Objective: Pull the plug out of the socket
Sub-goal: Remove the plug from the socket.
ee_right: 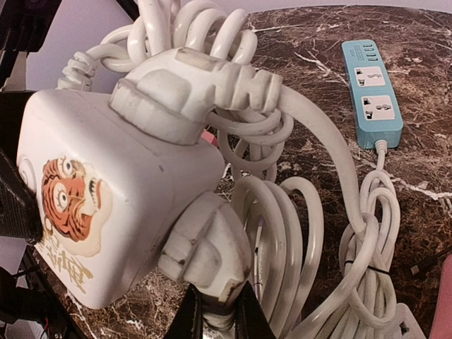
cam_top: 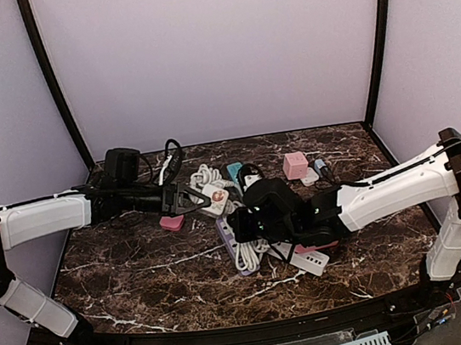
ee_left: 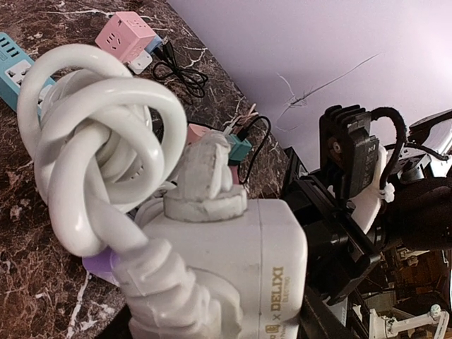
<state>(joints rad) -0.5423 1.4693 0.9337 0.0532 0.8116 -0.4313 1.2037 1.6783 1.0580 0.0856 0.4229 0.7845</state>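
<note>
Right gripper (ee_right: 217,302): jaws pinched narrow on the tail of a white plug (ee_right: 205,256), which is seated in the lower face of the socket (ee_right: 106,176). The socket is a white cube with a tiger sticker, lifted off the table (cam_top: 141,271). Left gripper (cam_top: 200,197): jaws partway apart, clamped on the socket's sides. A second plug (ee_right: 191,92) sits in the top face. Coils of white cord (ee_right: 282,233) hang beside it. A blue power strip (ee_right: 372,92) lies farther off.

Lab booth: lilac walls (cam_top: 213,46), marble tabletop (cam_top: 141,271)
</note>
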